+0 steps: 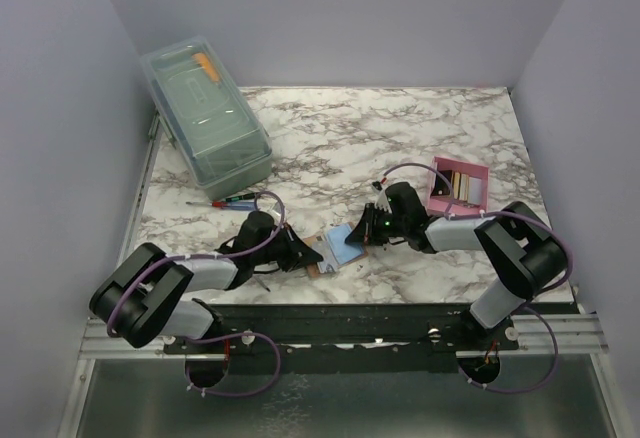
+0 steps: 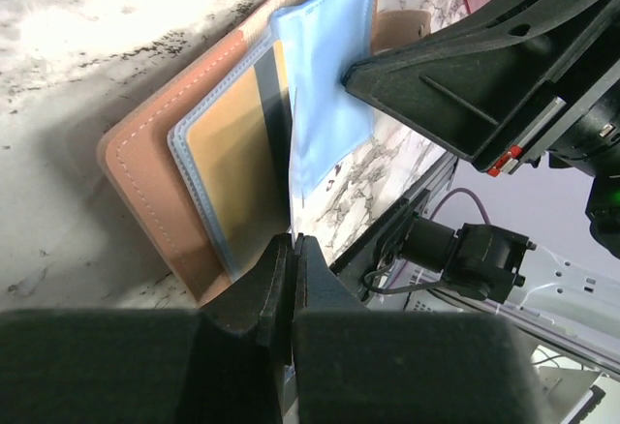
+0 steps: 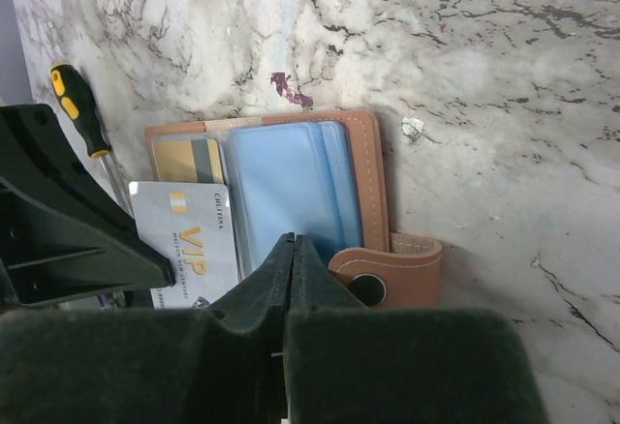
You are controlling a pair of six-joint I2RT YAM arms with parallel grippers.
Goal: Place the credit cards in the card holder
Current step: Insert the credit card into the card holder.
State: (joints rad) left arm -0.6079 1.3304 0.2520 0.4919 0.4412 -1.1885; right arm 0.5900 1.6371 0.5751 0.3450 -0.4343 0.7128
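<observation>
Top external view has the card holder (image 1: 335,248) lying open on the marble table (image 1: 400,128), low and centre in the frame, wedged between both arms. The left gripper (image 2: 292,242) has its jaws clamped on the edge of a grey VIP card, with an orange-tan card (image 2: 232,153) tucked in the sleeve beside it. The right gripper (image 3: 292,242) is pinched closed too, tips right at the blue page's edge, but can't tell if it really grips it. In the right wrist shot the grey VIP card (image 3: 189,240) is over the holder's lower left, screwdriver (image 3: 77,105) at upper left. A pink tray (image 1: 460,186) sits right of centre.
</observation>
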